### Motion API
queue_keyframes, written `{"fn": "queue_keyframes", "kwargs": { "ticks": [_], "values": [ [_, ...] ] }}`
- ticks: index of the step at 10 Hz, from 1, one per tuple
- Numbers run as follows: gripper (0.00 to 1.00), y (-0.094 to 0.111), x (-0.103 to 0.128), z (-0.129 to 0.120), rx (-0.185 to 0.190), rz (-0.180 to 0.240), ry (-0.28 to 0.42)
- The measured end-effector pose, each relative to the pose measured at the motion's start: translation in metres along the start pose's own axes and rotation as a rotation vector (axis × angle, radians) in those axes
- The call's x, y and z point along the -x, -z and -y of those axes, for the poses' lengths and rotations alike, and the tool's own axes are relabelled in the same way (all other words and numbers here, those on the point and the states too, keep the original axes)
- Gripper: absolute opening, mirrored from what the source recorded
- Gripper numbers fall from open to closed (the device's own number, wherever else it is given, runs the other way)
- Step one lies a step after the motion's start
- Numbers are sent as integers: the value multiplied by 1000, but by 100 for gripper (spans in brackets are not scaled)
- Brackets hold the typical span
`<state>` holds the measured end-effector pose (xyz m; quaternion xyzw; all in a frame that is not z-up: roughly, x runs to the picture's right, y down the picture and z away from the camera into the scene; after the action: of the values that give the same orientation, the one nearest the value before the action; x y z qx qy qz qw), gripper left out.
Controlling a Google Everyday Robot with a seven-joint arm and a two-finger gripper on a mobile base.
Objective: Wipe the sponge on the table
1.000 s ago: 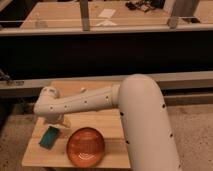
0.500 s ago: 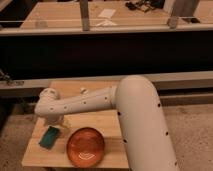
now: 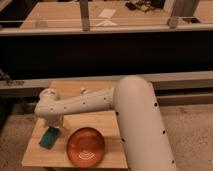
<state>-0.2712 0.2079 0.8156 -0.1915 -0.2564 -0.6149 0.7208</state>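
Surface: small square table (image 3: 107,121) of light wood with plank grain, standing on a speckled grey floor (image 3: 192,122).
Room: behind the table a dark wall panel (image 3: 105,52) runs the full width. Above it is a long wooden workbench (image 3: 60,12) with metal rails.
Bench top: white papers (image 3: 106,14) near the middle and a dark tangle of gear (image 3: 142,6) just right of the middle. I cannot make out what the gear is.
My arm: white arm (image 3: 132,112) coming in from the lower right and reaching left across the table.
Gripper: my gripper (image 3: 56,128) hangs under the wrist at the table's left side, pointing down. Its fingers are spread wide with nothing clamped between them.
Sponge: teal-green sponge (image 3: 48,137) lying flat near the table's front-left corner, just beside and below my fingertips. I cannot tell whether they touch it.
Plate: orange plate (image 3: 86,147) at the front edge, right of the sponge and apart from it.
Count: one table, one sponge, one plate, one arm, one gripper, one workbench top, two metal uprights (image 3: 85,15).
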Motion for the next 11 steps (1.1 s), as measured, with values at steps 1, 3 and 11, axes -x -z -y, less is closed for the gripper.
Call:
{"fn": "queue_keyframes", "kwargs": {
  "ticks": [1, 3, 11],
  "values": [
    [80, -1, -1, -3, 2, 4, -12],
    [80, -1, -1, -5, 3, 9, -22],
    [80, -5, 2, 0, 13, 28, -41]
  ]
}}
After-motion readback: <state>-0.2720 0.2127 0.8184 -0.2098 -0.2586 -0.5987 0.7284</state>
